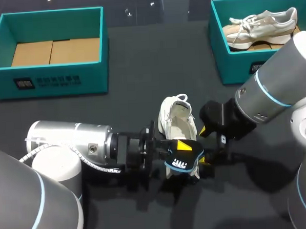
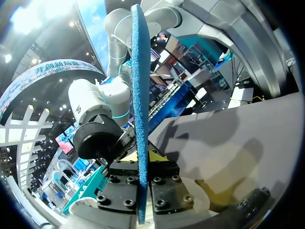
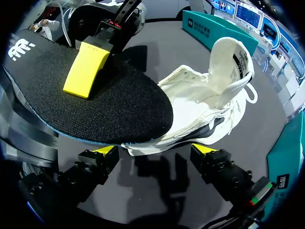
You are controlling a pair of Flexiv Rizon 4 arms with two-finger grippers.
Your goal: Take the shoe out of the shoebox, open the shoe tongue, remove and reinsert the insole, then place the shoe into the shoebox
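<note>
The white shoe (image 1: 178, 118) stands on the table's middle with its tongue pulled up and its mouth wide. The insole (image 1: 180, 164) is out, at the shoe's 6 o'clock, and the left gripper (image 1: 181, 150) pinches it flat between its yellow tips. The right gripper (image 3: 155, 151) sits at the shoe's 4 o'clock, jaws spread along the shoe's right side. I cannot tell whether they touch it.

The step in hand looks to be getting the insole back in. To do it well:

- Let the right gripper close on the shoe first, so it cannot slide.
- Tip the insole's free end down into the mouth.
- Feed it toward the shoe's far end, under the tongue, keeping it flat.

The empty box (image 1: 54, 81) waits at 10 o'clock.
</note>
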